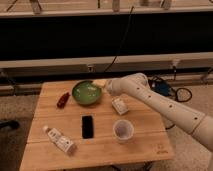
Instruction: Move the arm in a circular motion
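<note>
My white arm reaches in from the right, its gripper above the green bowl's right rim, open or closed I cannot tell; I judge I'm mid-circle, and the next move calls for a smooth curving sweep.

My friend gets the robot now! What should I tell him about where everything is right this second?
The pincer is at the arm's pale tip, by the back right rim of the green bowl.
The arm reaches in from the right above the table, passing the packet.
Also on the table: phone, bottle lying down, cup.
Done: how much of the circle is drawn does not show.
Left: sweep the arm round in a circle, probably staying above the bowl and cup.
</note>
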Controlling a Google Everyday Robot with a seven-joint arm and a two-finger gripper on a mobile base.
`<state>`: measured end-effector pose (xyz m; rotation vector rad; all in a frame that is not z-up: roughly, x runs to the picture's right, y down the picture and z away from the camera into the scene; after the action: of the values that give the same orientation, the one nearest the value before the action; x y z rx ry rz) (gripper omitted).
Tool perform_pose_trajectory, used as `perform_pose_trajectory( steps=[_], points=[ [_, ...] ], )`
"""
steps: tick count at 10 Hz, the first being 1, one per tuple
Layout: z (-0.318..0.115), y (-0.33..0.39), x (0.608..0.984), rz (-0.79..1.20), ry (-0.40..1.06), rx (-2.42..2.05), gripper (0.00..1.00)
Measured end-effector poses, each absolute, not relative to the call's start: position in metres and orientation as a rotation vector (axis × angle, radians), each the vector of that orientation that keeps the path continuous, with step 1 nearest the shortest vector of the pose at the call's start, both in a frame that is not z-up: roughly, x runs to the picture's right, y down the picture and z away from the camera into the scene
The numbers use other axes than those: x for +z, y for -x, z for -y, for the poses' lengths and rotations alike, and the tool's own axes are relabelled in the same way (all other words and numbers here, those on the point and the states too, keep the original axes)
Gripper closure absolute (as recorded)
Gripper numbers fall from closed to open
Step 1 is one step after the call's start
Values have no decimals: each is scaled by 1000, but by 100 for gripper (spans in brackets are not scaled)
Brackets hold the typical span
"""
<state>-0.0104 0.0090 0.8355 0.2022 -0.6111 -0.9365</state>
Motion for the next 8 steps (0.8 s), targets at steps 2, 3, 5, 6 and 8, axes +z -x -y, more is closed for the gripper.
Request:
perform_pose_trajectory(
  steps=[2, 3, 5, 6, 8],
  points=[
    [-9, 12, 832, 624, -208, -965, 20],
    [-9, 14, 829, 632, -211, -981, 20],
    [-7, 16, 825, 642, -218, -1010, 21],
    [-8, 17, 823, 649, -221, -1025, 26],
    [-9, 12, 816, 654, -228, -1048, 33]
  ],
)
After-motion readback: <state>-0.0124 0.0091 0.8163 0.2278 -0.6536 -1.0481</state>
